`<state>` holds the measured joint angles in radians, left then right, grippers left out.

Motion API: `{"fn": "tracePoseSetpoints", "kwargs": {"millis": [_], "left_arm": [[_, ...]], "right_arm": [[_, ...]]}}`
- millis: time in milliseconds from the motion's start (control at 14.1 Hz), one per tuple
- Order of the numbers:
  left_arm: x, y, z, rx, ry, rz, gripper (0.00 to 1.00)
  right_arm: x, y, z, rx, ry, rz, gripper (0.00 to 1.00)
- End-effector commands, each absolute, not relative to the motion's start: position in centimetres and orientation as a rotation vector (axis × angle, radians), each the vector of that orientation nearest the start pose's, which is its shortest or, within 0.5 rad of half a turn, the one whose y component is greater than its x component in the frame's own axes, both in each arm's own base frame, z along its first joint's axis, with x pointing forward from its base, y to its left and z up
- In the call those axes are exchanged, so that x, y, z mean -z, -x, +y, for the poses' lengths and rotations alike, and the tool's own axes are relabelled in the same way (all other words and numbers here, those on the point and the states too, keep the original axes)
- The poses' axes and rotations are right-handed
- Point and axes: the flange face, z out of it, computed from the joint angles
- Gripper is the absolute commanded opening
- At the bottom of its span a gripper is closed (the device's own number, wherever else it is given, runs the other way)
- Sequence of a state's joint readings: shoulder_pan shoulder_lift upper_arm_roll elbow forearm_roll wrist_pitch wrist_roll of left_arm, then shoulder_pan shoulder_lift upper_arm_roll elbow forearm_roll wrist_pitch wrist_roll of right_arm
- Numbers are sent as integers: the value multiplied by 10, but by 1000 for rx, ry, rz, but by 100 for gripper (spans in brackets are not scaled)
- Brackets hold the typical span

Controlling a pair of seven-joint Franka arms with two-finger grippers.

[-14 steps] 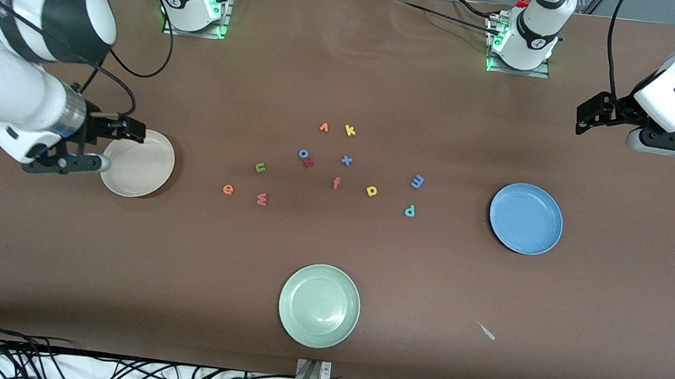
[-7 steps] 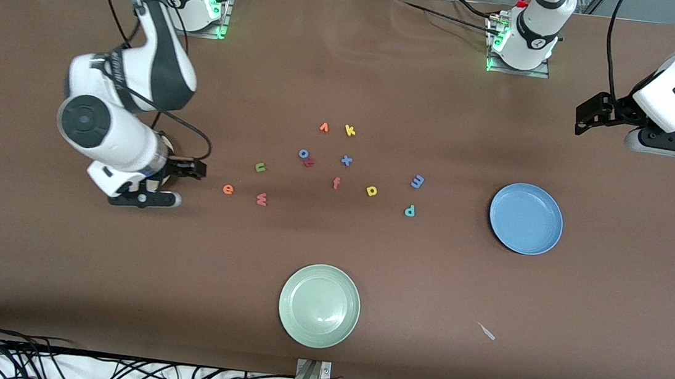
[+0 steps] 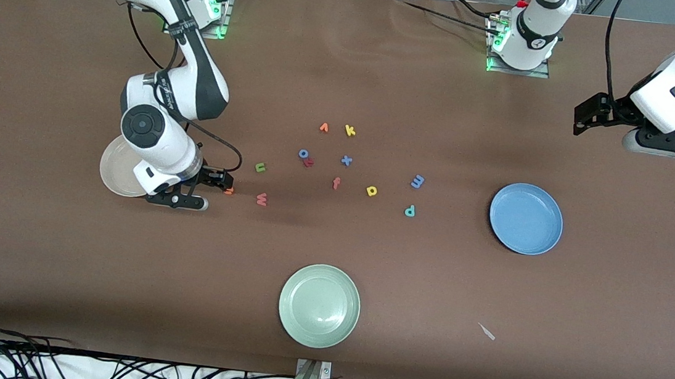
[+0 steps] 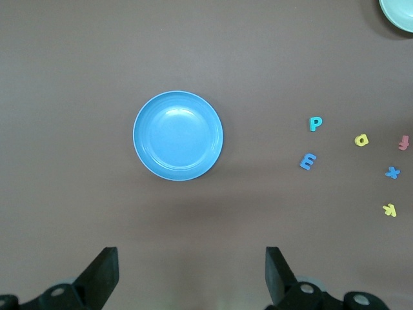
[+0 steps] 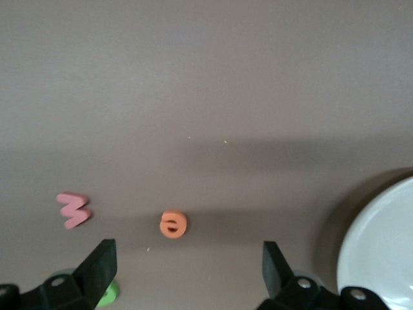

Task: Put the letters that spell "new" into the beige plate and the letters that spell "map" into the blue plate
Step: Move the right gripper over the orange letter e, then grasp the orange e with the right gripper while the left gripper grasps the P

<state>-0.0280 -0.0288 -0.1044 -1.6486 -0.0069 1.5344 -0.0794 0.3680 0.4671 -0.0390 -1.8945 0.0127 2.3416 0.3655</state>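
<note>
My right gripper hangs open just over the orange e, which pokes out past its fingertips. In the right wrist view the e lies flat just ahead of the gap of the open gripper, with the pink w and green n beside it. The beige plate is partly hidden under the right arm. The green n and pink w lie near the e. The blue m, yellow a and teal p lie toward the blue plate. My left gripper waits open, high up.
A pale green plate sits nearer the front camera. Spare letters lie mid-table: orange v, yellow k, blue o, blue x, red-orange f. A small white scrap lies near the front edge.
My right arm has swung from over the beige plate toward the middle of the table, ending over the orange e. The left arm has hardly moved.
</note>
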Motion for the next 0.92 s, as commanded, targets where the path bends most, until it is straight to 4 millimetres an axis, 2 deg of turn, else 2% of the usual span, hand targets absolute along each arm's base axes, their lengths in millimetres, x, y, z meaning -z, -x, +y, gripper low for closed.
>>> {"fn": "tracePoseSetpoints", "kwargs": {"millis": [0, 141, 212, 283, 424, 566, 636, 707, 778, 848], "left_arm": [[-600, -545, -82, -105, 3112, 96, 100], [-593, -546, -96, -122, 3111, 134, 100], [-587, -549, -112, -137, 3103, 182, 100], [-574, -555, -120, -170, 3102, 199, 100], [-538, -565, -140, -268, 3094, 252, 100], [-477, -581, -163, -412, 3092, 277, 100], [-457, -592, -182, -378, 3104, 252, 100], [-437, -604, -192, -319, 3123, 177, 100], [-414, -608, -208, -310, 3133, 115, 100], [-390, -608, -236, -299, 3121, 45, 100]], "right_arm": [[-227, -582, 207, 36, 3136, 169, 100], [-213, -575, 215, 33, 3132, 241, 100], [-211, -574, 216, 26, 3132, 268, 100], [-207, -572, 219, 24, 3132, 276, 100], [-193, -570, 225, 34, 3127, 306, 100], [-190, -568, 229, 32, 3127, 321, 100], [-191, -569, 229, 36, 3125, 323, 100], [-186, -569, 228, 33, 3127, 325, 100], [-182, -570, 227, 33, 3127, 327, 100], [-182, -570, 226, 35, 3126, 327, 99]]}}
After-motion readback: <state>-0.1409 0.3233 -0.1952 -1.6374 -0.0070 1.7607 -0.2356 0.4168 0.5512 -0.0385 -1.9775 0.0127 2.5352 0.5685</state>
